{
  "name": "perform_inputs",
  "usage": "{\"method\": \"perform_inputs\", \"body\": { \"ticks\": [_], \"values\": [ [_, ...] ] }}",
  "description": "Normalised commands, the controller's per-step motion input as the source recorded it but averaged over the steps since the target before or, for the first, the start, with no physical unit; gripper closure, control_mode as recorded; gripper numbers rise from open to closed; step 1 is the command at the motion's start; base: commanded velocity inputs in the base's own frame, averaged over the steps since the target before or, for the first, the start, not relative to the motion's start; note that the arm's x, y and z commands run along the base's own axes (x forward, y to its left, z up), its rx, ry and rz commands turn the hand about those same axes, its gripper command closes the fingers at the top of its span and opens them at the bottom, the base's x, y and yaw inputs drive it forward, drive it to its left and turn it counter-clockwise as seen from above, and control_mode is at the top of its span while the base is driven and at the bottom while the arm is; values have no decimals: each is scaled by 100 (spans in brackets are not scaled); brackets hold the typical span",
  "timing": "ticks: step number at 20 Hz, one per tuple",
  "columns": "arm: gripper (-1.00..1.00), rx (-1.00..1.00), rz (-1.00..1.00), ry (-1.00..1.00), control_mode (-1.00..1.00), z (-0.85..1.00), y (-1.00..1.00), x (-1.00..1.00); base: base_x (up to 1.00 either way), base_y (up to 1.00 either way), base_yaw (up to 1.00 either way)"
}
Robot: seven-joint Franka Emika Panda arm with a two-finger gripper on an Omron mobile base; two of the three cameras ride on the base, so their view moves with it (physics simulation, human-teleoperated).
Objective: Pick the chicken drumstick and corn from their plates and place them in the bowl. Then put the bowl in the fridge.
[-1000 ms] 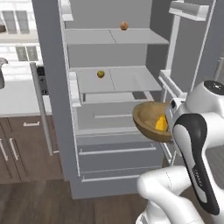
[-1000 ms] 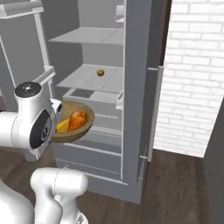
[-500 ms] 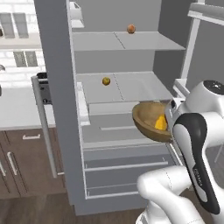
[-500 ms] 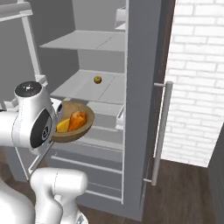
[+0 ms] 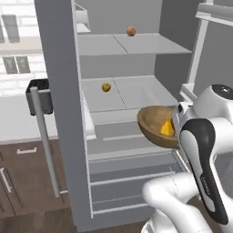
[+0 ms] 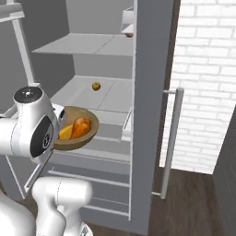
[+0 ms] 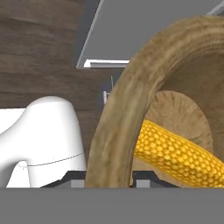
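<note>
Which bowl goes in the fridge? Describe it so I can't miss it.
Look at the open grey fridge; in front of its middle shelves the claw grips the bowl by its rim. It is thick, tan wood, holding the corn and the chicken drumstick.

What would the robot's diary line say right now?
step: carrying bowl to fridge | claw: shut on bowl rim | in bowl: corn, drumstick | fridge: open

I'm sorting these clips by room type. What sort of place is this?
Most likely a home kitchen: an open grey fridge with pale shelves, wooden cabinets under a counter beside it, and a wooden bowl holding corn and a chicken drumstick.
</note>
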Motion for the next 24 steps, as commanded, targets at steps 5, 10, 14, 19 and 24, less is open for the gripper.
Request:
{"method": "perform_inputs", "body": {
  "ticks": [5, 10, 14, 19, 24],
  "values": [
    [100, 0, 0, 0, 100, 0, 0, 0, 64, 7, -6],
    [100, 0, 0, 0, 100, 0, 0, 0, 67, 11, -3],
    [100, 0, 0, 0, 100, 0, 0, 0, 65, 15, -4],
    [100, 0, 0, 0, 100, 0, 0, 0, 46, 16, -3],
    [100, 0, 0, 0, -100, 0, 0, 3, 1, 0, 0]
  ]
}}
